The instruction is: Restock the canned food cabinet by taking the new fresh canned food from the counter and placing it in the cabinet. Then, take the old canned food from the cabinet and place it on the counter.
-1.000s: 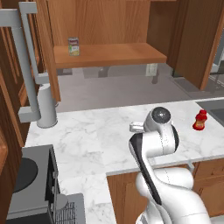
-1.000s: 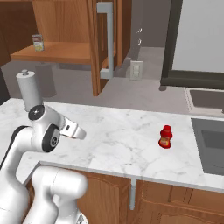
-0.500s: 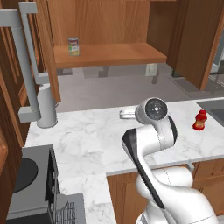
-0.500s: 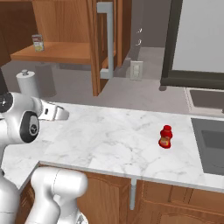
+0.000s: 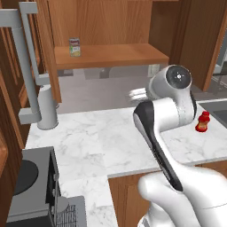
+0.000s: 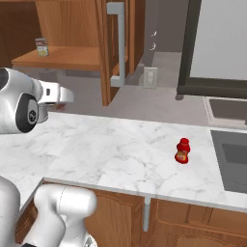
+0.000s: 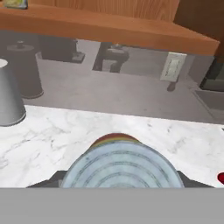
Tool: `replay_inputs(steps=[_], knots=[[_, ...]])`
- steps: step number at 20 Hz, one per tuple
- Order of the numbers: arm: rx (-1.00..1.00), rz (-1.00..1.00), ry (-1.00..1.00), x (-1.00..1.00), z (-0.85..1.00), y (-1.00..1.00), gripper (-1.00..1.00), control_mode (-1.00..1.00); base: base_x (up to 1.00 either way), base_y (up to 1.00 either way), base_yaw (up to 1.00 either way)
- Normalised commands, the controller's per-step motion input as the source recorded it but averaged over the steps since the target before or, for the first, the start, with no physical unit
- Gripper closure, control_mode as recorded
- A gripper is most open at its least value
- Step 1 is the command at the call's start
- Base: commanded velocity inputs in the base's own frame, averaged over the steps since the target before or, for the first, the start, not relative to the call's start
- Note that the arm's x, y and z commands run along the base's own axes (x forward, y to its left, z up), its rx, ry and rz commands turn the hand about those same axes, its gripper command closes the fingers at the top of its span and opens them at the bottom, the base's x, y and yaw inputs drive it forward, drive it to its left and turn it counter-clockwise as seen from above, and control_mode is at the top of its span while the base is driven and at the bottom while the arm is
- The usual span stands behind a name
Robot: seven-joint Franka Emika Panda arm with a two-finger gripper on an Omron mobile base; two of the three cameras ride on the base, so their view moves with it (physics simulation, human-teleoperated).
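One squat can (image 7: 121,164) clamped in tool (image 7: 121,181), raised over surface (image 5: 102,142) | tall can (image 5: 75,46) on cabinet shelf (image 5: 115,55) | red bottle (image 6: 182,151) on surface

White glossy arm (image 5: 177,177) — rounded links, dark grey joint caps.

White grey-veined counter (image 6: 120,154), brown wooden cabinet (image 5: 111,55), silver-lidded orange-red can (image 7: 120,164), small red bottle (image 6: 182,151).

Squat can's (image 7: 120,164) lower half cut off
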Motion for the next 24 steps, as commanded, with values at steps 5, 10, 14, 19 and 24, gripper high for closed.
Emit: replay_inputs(steps=[5,10,14,19,24], knots=[[-0.05,0.03,-0.09,-0.18,0.31,0.07,1.0,-1.0,0.0,0.0,0.0],[0.0,0.0,-0.09,0.21,0.29,0.03,1.0,-1.0,0.0,0.0,0.0],[0.0,0.0,0.0,0.9,0.21,0.07,1.0,-1.0,0.0,0.0,0.0],[0.0,0.0,0.0,1.0,0.33,0.15,1.0,-1.0,0.0,0.0,0.0],[0.0,0.0,-0.04,1.0,0.23,0.13,1.0,-1.0,0.0,0.0,0.0]])
